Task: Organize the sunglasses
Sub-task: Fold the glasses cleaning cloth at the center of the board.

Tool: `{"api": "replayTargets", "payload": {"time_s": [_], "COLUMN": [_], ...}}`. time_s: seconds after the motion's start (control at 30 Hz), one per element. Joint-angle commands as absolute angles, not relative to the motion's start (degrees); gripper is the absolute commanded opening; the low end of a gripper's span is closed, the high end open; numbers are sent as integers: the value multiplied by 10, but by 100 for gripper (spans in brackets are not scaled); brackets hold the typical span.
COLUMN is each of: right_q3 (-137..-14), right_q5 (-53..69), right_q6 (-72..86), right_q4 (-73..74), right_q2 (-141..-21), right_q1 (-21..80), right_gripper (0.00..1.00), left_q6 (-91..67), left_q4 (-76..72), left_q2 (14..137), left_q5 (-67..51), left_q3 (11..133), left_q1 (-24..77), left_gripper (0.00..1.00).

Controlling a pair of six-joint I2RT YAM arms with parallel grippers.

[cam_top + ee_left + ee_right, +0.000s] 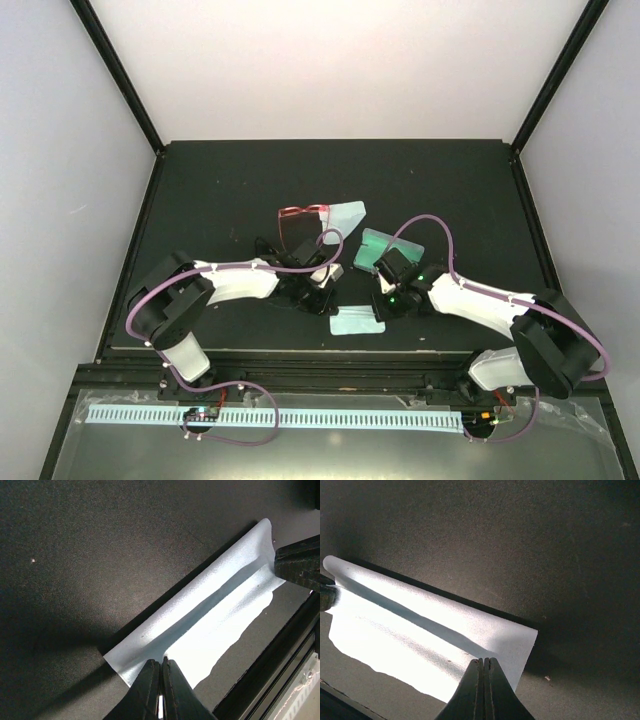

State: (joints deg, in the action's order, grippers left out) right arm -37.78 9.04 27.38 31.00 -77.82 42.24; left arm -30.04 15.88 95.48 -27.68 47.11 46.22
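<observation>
The red-framed sunglasses (298, 214) lie on the dark mat behind my left arm. I cannot make out the black pair against the mat. A light blue cleaning cloth (357, 320) lies folded lengthwise near the mat's front edge, between my two grippers. My left gripper (333, 304) is shut on its left end, with the cloth's fold (210, 610) pinched at the tips (161, 661). My right gripper (385, 308) is shut on the other end of the cloth (420, 625), with the tips (484, 661) closed on it. The right gripper's finger (300, 565) shows in the left wrist view.
A second light blue cloth (346, 213) lies beside the red pair. A teal-green flat piece (385, 248) lies partly under my right arm. The mat's front edge and a black rail (280, 655) run close to the held cloth.
</observation>
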Motion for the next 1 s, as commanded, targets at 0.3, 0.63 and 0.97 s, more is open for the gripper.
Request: {"api": "replayTargets", "payload": {"time_s": [0.3, 0.63, 0.97], "right_q3": [-372, -362, -310], "right_q5": [94, 96, 187], "right_q6": [286, 293, 315], "right_q4": [327, 317, 293], "right_q2": [-767, -784, -726], "right_q1": [433, 447, 451], "right_gripper": [1, 1, 22], "left_q6": [-313, -317, -322], "left_q4": [146, 141, 106], "left_q2": [937, 944, 891], "left_q5": [-286, -282, -359], "left_q3": [459, 458, 411], "left_q1": [468, 475, 475], "left_gripper": [2, 1, 35]}}
